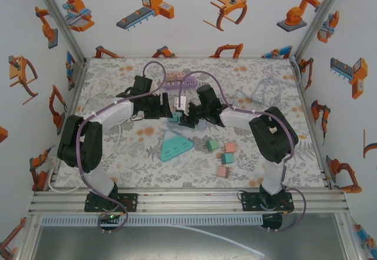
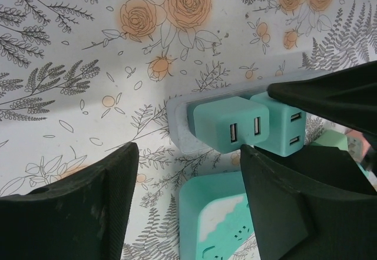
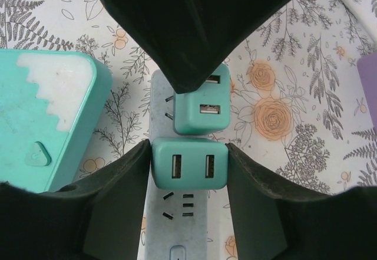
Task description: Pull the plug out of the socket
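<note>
A pale grey socket strip (image 3: 182, 224) lies on the flowered cloth with two teal USB plugs in it. In the right wrist view my right gripper (image 3: 188, 154) is closing on the nearer plug (image 3: 189, 164), one finger at each side. The second plug (image 3: 203, 105) sits just beyond it, partly under the left arm's dark finger. In the left wrist view both plugs (image 2: 231, 125) stand side by side on the strip (image 2: 179, 124). My left gripper (image 2: 188, 154) hangs open beside them, gripping nothing. From above, both grippers (image 1: 187, 118) meet at mid-table.
A teal triangular power strip (image 1: 175, 146) lies just in front of the grey one, close under the left gripper's fingers (image 2: 88, 207). A purple strip (image 1: 179, 83) lies at the back. Several small coloured blocks (image 1: 227, 154) sit to the front right.
</note>
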Robot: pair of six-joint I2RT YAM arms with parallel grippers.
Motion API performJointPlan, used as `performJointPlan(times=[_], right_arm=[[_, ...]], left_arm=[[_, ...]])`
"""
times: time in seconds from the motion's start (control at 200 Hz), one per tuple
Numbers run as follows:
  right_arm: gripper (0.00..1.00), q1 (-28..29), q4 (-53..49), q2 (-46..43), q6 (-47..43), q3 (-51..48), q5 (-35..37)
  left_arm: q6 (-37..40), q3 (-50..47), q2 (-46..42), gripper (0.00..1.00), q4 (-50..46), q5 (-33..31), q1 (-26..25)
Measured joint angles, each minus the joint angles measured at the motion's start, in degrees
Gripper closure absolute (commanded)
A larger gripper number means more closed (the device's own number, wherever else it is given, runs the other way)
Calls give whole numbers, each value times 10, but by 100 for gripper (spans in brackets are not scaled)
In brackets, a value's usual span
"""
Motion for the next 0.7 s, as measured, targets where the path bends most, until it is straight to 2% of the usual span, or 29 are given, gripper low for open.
performJointPlan(times=[0.095,0.23,0.401,0.451,0.576,0.701], right_arm=[[65,0,-19,2,-1,11,-3],[86,1,-45,4,-4,25,-2],[93,14,-139,23,9,93,24],[100,17,-149,25,20,106,26],[100,21,-140,24,44,108,27],[100,26,-177,24,39,137,43]], left_arm=[[0,0,0,38,0,3,0],[0,-7,0,39,6,14,0],[2,-16,4,40,17,23,-2],[5,-19,15,40,17,20,-4],[7,-34,45,40,13,20,-6],[11,-35,42,40,14,13,-7]])
